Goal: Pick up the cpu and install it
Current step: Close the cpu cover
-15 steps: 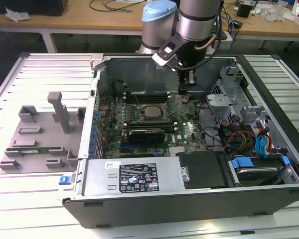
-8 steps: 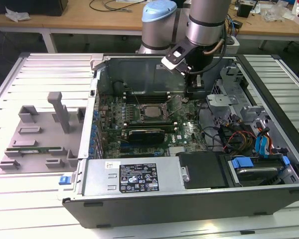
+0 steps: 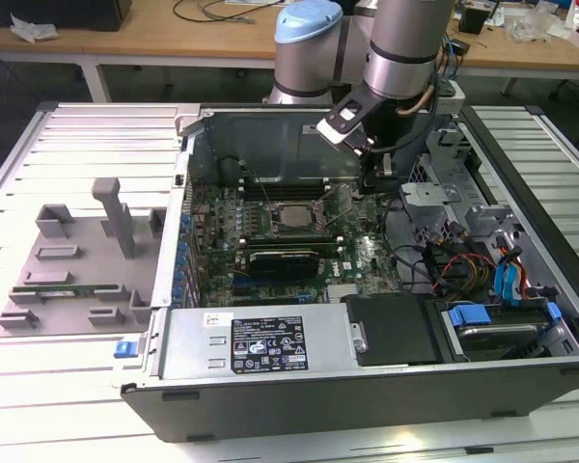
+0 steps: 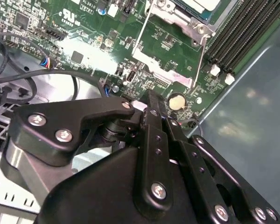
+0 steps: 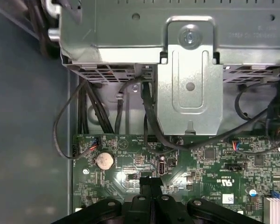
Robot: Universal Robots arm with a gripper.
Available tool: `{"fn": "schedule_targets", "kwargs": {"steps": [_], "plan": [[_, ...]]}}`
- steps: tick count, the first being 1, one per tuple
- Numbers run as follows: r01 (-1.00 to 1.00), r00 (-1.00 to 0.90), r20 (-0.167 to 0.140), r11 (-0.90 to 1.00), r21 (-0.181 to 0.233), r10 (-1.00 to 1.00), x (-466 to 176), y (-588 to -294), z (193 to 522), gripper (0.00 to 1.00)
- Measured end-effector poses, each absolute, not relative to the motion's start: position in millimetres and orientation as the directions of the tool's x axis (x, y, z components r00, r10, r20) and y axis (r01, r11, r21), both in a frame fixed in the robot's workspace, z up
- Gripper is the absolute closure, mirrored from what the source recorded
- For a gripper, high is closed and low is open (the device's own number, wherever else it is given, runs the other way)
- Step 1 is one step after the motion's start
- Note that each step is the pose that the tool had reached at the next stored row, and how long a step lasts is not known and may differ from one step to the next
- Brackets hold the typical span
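Observation:
The cpu [image 3: 291, 214] is a pale silvery square lying inside the socket frame [image 3: 291, 198] in the middle of the green motherboard [image 3: 367, 260]. A corner of the cpu [image 4: 199, 3] also shows in the second wrist view, inside the metal frame [image 4: 175, 18]. My gripper [image 3: 376, 183] is down inside the open computer case, to the exterior view's right of the socket and apart from it. Its black fingers [image 5: 148, 183] stand pressed together just above the board, near a round coin battery [image 5: 104, 160]. Nothing shows between the fingertips [image 4: 150, 99].
A long black card [image 3: 285, 258] lies in front of the socket, and memory slots [image 4: 242, 28] run behind it. A metal drive cage [image 5: 189, 70] and loose black cables [image 5: 149, 121] crowd the gripper's side. A grey fixture [image 3: 77, 260] sits on the table [image 3: 87, 145] at the exterior view's left.

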State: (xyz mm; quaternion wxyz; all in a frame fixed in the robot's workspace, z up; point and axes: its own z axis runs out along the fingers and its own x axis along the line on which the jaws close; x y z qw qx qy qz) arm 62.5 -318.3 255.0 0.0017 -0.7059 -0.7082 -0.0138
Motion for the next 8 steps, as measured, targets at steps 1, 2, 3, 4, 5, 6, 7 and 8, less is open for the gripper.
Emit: {"fn": "schedule_targets", "kwargs": {"steps": [1, 2, 3, 4, 5, 6, 7, 8], "plan": [[1.0, -0.003, 0.022, 0.003, 0.015, 1.0, 62.5, -318.3, 251.5, 0.89], [1.0, -0.003, 0.022, 0.003, 0.014, 1.0, 62.5, -318.3, 248.1, 0.89], [1.0, -0.003, 0.022, 0.003, 0.012, 1.0, 62.5, -318.3, 244.0, 0.89], [1.0, -0.003, 0.022, 0.003, 0.011, 1.0, 62.5, -318.3, 241.8, 0.89], [1.0, -0.003, 0.022, 0.003, 0.011, 1.0, 62.5, -318.4, 241.4, 0.89], [1.0, -0.003, 0.022, 0.003, 0.011, 1.0, 62.5, -318.3, 241.2, 0.89], [1.0, -0.003, 0.023, 0.003, 0.011, 1.0, 62.4, -318.4, 241.0, 0.89], [1.0, -0.003, 0.025, 0.003, 0.011, 1.0, 62.2, -318.3, 240.9, 0.89]]}}
